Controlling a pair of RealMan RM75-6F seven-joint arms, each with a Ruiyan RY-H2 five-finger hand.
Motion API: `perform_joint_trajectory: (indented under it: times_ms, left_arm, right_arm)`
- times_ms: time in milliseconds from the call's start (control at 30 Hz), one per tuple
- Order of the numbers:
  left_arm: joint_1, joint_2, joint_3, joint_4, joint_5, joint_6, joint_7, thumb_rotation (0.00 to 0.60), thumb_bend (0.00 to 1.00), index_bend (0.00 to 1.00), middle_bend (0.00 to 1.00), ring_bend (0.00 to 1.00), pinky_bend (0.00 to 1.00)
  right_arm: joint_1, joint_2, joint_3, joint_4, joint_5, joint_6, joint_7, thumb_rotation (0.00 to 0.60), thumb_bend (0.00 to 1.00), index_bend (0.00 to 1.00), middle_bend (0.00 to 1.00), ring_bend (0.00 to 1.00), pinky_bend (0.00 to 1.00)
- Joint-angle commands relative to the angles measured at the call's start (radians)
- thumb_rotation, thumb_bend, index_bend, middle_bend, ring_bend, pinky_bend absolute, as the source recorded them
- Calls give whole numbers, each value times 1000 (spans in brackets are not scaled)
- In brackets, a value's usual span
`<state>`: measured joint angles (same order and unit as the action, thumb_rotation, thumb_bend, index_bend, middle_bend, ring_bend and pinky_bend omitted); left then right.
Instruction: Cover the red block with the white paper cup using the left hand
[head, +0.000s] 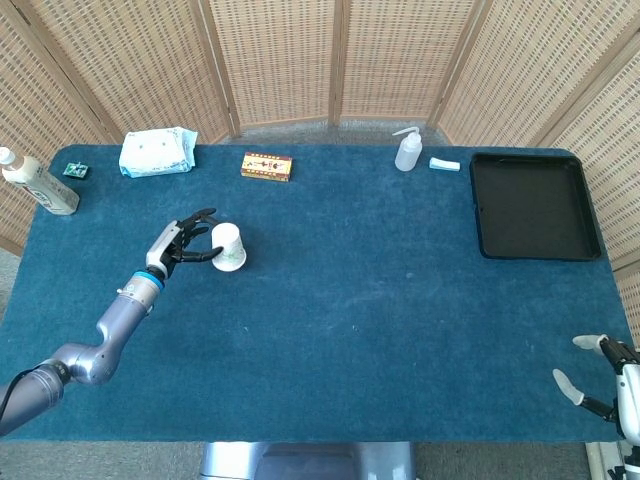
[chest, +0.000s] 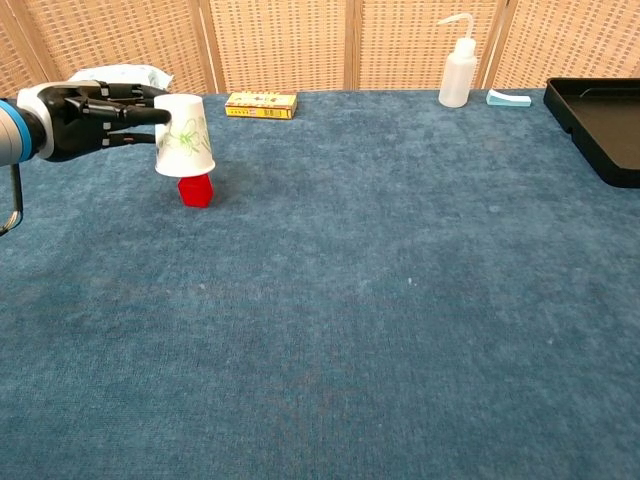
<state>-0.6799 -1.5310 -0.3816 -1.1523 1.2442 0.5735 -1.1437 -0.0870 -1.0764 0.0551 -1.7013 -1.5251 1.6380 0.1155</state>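
The white paper cup (chest: 185, 135) hangs upside down, mouth over the top of the red block (chest: 196, 191), whose lower part still shows under the rim. My left hand (chest: 88, 108) holds the cup from its left side, fingers on its wall. Seen from the head camera, the cup (head: 229, 247) hides the block entirely, with the left hand (head: 183, 243) just to its left. My right hand (head: 600, 370) sits at the lower right corner of the head view, fingers apart, holding nothing.
Along the far edge lie a yellow box (head: 266, 165), a tissue pack (head: 157, 151), a squeeze bottle (head: 406, 150) and a small white item (head: 445, 164). A black tray (head: 534, 206) is at the right; a bottle (head: 38, 184) at the far left.
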Motion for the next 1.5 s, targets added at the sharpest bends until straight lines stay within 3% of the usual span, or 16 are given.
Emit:
perform_joint_trajectory:
  times_ms: [33,400,567,700,867,1033,1167,1300,1500]
  left_arm:
    - [-6,-8,7,19,0,-4,-1,538,249,451,104,0,79]
    - [-18,-30,50,89,14,4,72,539,230,430,104,0,79]
    - [-27,5,75,56,23,-33,104,537,185,100,63,0,71]
    - [-25,29,96,34,40,-4,188,534,165,6,15,0,66]
    - [-9,71,110,-11,29,74,349,533,121,0,0,0,63]
    - [50,120,116,-125,-20,254,624,538,126,0,0,0,63]
    - [113,179,125,-279,-52,403,827,534,210,0,0,0,64]
    - [219,316,191,-543,-50,546,1028,536,229,0,0,0,64]
    - [359,460,314,-746,40,668,1094,535,230,0,0,0,64]
  right_arm:
    - [-1,-1,0,2,0,1,2,135,274,361,420,393,352]
    - [-4,7,4,-14,1,7,12,133,274,361,420,393,352]
    - [-3,10,7,-22,1,6,25,135,274,361,423,393,352]
    - [0,11,8,-28,-1,3,26,132,274,361,426,393,352]
    - [0,11,10,-26,-3,6,30,133,274,358,429,393,346]
    - [6,19,7,-48,25,-28,18,133,274,346,422,379,343]
    - [22,21,9,-66,56,-69,-22,134,274,332,391,348,345]
    - [50,-3,17,-61,59,-98,-107,129,274,332,383,345,345]
    - [92,-45,24,-49,29,-124,-197,133,274,339,382,346,340]
